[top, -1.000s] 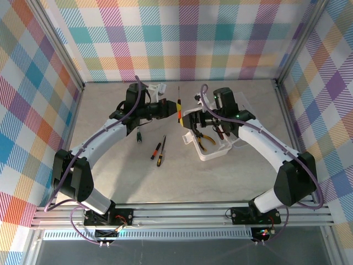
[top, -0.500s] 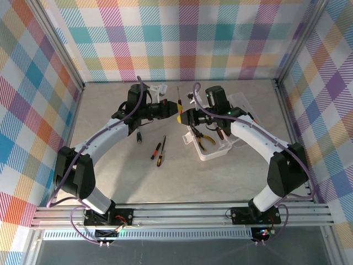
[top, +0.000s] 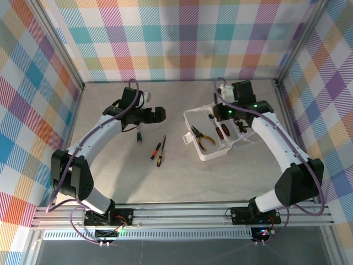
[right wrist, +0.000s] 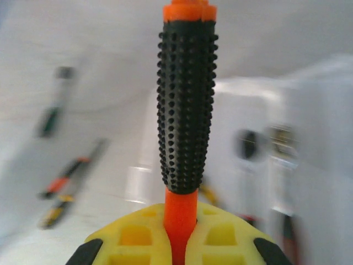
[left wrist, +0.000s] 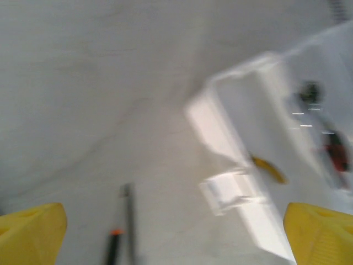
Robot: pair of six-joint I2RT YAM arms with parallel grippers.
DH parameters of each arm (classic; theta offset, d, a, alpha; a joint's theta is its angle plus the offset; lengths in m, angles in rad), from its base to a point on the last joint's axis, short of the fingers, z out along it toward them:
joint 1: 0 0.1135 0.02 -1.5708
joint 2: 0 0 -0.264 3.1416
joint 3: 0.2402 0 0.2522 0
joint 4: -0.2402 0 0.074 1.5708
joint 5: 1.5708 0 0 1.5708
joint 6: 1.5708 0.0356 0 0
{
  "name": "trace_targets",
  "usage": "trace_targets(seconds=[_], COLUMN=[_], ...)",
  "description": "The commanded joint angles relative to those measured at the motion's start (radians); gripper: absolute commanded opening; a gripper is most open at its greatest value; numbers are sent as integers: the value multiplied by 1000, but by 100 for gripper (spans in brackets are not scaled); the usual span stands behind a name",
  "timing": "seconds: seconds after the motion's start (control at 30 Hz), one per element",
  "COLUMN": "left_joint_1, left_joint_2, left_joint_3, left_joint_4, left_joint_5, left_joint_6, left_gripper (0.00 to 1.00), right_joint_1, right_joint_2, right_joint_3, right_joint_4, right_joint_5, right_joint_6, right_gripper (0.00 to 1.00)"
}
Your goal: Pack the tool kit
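Jaws of right gripper [right wrist: 179, 232] clamp the black-handled screwdriver [right wrist: 186, 110] by its orange neck, at the box's [top: 205, 155] far edge. Left gripper [top: 159, 114] jaws wide, empty, left of box. Suggest lowering the screwdriver flat inside the box before release.

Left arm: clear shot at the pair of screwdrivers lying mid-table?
Likely yes. The left fingers are open and empty, the screwdrivers lie in the open just nearer the bases, and the right arm, holding a black-grip screwdriver, is off at the box.
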Motion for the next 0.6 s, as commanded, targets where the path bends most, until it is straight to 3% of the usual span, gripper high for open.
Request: trace_targets(seconds=[0.0, 0.13, 0.3, 0.57], left_joint_1=[38, 59, 61, 61], left_joint_2=[-11, 2, 7, 12], left_joint_3=[-4, -34, -42, -45], left_joint_4=[-139, -128, -123, -119], left_joint_5=[-175, -167, -141, -126], left_joint_6=[81, 77, 72, 70], left_gripper=[100, 100, 100, 100], right_joint_1=[-51, -115, -148, -159], right_joint_2=[13, 64, 119, 181], right_joint_3=[16, 9, 27, 28], right_joint_4=[-218, -267, -275, -278], right_joint_5=[350, 518, 636, 666], right_joint_6=[-109, -149, -141, -153], right_gripper=[0, 0, 0, 0])
